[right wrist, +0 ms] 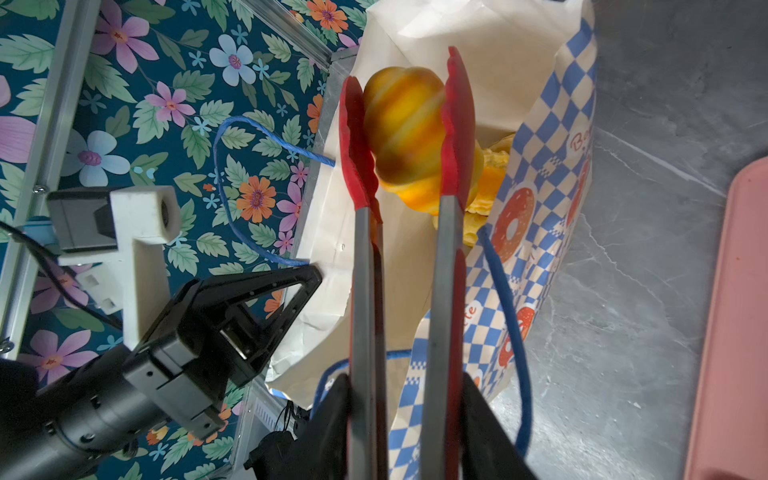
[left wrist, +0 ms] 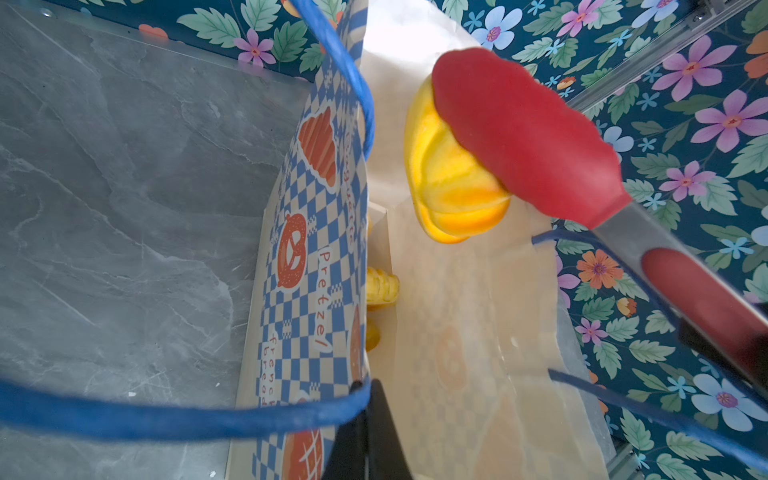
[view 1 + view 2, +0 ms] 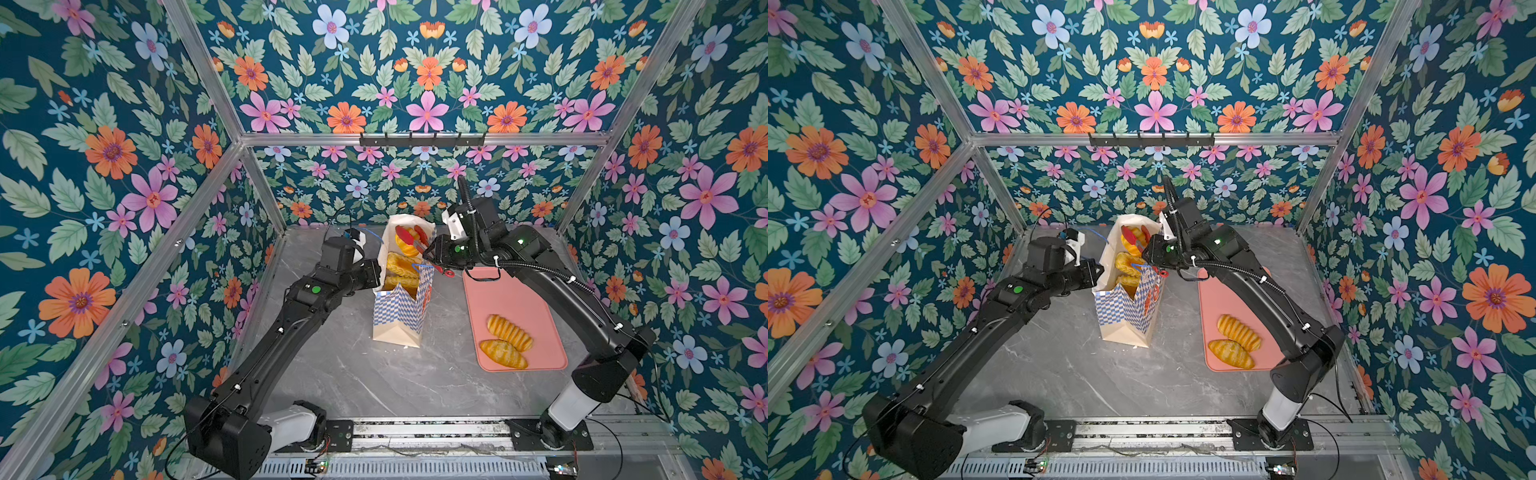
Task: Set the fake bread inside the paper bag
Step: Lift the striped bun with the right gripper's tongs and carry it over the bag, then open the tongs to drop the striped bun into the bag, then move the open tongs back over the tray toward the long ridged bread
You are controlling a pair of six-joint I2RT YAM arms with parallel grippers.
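- The right gripper (image 3: pixel 430 254) was clenched on the steel arms of the tongs (image 1: pixel 362 266), with one finger outside each arm.
- The held fake bread (image 1: pixel 405 124) sat between the red tong tips, touching both and well apart from the gripper's own fingers. In both top views it lay at 10 o'clock of that gripper.
- Its long axis ran nearly parallel to the tong arms. The rounded end pointed away from the gripper, and the ridges crossed the axis.
- The piece hung at the open mouth of the paper bag (image 3: pixel 399 318), at the mouth's 12 o'clock end.
- Bagged pastries (image 3: pixel 400 266) lay inside the bag, toward 6 o'clock of the held piece.
- The left gripper (image 1: pixel 311 276) was closed on the bag's rim at the 9 o'clock side, beside a blue cord handle (image 2: pixel 166 415).
- Two loaves (image 3: pixel 509 332) lay just beside each other on the pink tray (image 3: pixel 515 291), at 3 o'clock of the bag. Each long axis ran roughly from 10 to 4 o'clock.
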